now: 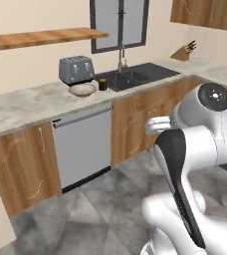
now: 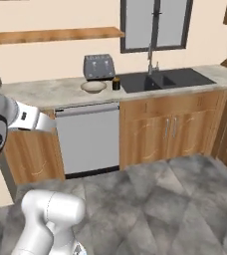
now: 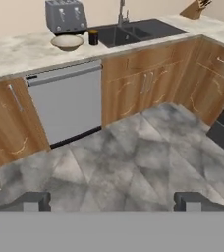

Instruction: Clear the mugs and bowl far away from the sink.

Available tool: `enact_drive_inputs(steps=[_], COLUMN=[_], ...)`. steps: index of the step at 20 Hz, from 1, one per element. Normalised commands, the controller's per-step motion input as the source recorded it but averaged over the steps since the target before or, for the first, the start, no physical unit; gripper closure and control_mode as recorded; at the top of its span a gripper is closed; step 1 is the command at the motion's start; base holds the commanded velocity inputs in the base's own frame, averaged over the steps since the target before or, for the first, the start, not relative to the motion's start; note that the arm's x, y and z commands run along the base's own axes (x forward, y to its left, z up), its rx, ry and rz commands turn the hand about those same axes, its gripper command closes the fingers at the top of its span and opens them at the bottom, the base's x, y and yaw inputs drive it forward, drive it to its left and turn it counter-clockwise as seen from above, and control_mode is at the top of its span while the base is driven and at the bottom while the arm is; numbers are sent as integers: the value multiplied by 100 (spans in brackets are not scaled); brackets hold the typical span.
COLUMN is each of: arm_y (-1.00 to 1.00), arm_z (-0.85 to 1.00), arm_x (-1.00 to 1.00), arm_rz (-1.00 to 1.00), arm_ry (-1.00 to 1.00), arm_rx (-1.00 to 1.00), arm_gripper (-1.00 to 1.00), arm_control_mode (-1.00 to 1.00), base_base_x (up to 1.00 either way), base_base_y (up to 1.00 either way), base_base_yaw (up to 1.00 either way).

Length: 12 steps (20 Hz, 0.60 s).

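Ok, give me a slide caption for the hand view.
Open gripper above grey floor, facing bowl and black mug beside the sink.

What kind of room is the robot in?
It looks like a kitchen. There's a dark sink with a metal faucet under a window, a grey toaster on the stone counter, and a dishwasher between wooden cabinets.
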Motion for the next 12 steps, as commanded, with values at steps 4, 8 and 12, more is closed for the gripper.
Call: enact_drive_inputs(steps=[4,8,12], arm_y=[0,0,0], arm_z=[0,0,0], arm_x=[0,0,0], arm_rz=[0,0,0], arm_ry=[0,0,0], arm_rx=[0,0,0], arm_gripper=[-100,-100,-100], arm_control_mode=[100,100,100], base_base_x=[62,56,60], base_base_y=[-86,-100,-88], base_base_yaw=[42,23,15])
